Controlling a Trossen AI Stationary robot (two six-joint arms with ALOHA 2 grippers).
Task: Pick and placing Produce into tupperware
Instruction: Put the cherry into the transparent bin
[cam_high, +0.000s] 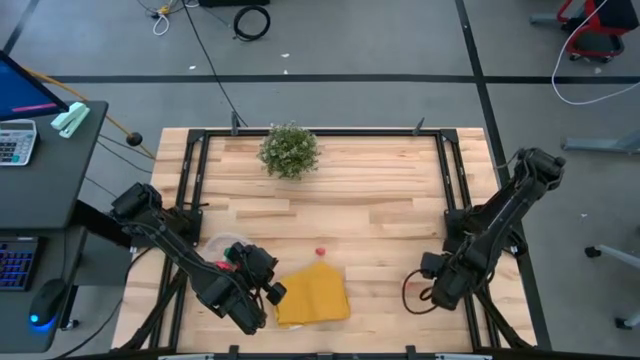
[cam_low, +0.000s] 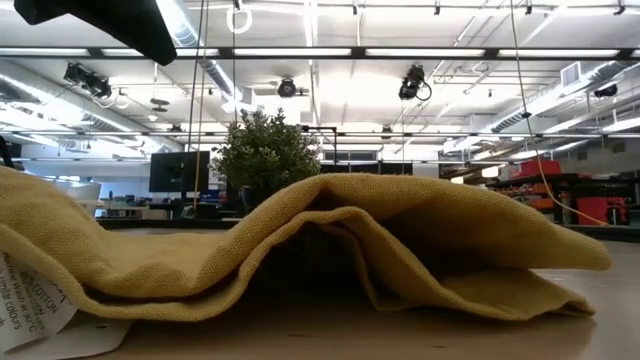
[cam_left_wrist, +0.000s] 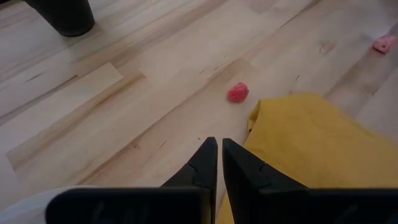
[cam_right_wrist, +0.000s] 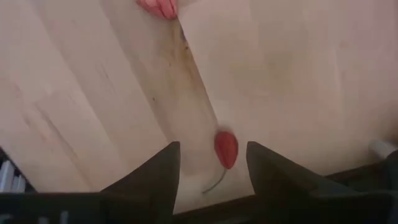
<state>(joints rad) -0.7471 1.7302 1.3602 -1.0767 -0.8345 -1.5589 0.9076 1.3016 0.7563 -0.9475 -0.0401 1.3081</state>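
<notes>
With its fingers parted to straddle a red toy chili (cam_right_wrist: 226, 149) right of the yellow cloth (cam_high: 313, 296), the right hand (cam_right_wrist: 211, 163) grasps nothing, while the left hand (cam_left_wrist: 219, 163) is clenched empty.

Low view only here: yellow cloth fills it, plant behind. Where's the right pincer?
Observer: Right pincer is open, low over a small red piece, one finger on either side, neither touching it.
Operator: Left one?
Observer: Left pincer is shut and empty, at the cloth's edge.
Operator: Container?
Observer: Round clear container sits left of the cloth, partly under the left arm.
</notes>
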